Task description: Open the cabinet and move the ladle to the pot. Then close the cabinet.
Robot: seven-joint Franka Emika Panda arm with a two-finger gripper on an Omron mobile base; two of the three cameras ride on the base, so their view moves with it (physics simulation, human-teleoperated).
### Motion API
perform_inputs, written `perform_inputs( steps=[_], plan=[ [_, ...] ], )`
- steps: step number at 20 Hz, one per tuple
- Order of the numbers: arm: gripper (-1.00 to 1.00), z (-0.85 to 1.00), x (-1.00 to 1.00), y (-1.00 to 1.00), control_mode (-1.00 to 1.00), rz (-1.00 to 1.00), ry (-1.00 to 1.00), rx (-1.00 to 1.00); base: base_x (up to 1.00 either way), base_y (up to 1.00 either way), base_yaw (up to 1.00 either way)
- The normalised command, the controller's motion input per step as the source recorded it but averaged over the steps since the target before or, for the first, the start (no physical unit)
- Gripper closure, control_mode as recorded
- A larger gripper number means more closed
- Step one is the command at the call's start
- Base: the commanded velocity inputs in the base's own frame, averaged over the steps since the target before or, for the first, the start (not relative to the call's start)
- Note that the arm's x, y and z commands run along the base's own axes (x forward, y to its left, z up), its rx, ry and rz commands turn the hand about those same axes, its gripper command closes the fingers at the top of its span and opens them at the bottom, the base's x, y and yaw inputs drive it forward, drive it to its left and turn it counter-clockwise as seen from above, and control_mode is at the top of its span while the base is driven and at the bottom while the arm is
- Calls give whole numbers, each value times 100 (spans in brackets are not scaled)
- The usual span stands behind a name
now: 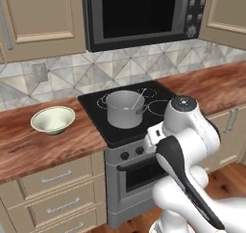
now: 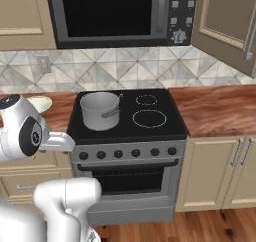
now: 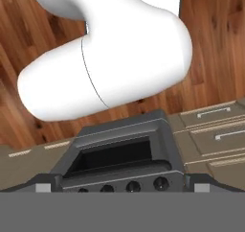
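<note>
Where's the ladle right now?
The ladle is in the pot, which stands on the stove's front left burner; its thin handle leans over the pot's right rim. The green bowl sits on the counter to the left.

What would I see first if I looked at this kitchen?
First you would spot the grey pot on the black stove, with the thin ladle leaning inside it. Above the stove hangs a big dark microwave. To its right a tan cabinet door stands ajar, and a pale green bowl sits on the wooden counter left of the stove.
</note>
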Motion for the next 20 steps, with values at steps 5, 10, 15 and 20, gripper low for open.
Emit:
perform_inputs(
  steps=[5, 10, 15, 20],
  plan=[
    [-100, 0, 0, 0, 100, 0, 0, 0, -25, -87, 0],
    [-100, 0, 0, 0, 100, 0, 0, 0, -31, -79, 0],
    [-100, 0, 0, 0, 100, 0, 0, 0, -23, -65, 0],
    [-100, 0, 0, 0, 100, 0, 0, 0, -3, -59, 0]
  ],
)
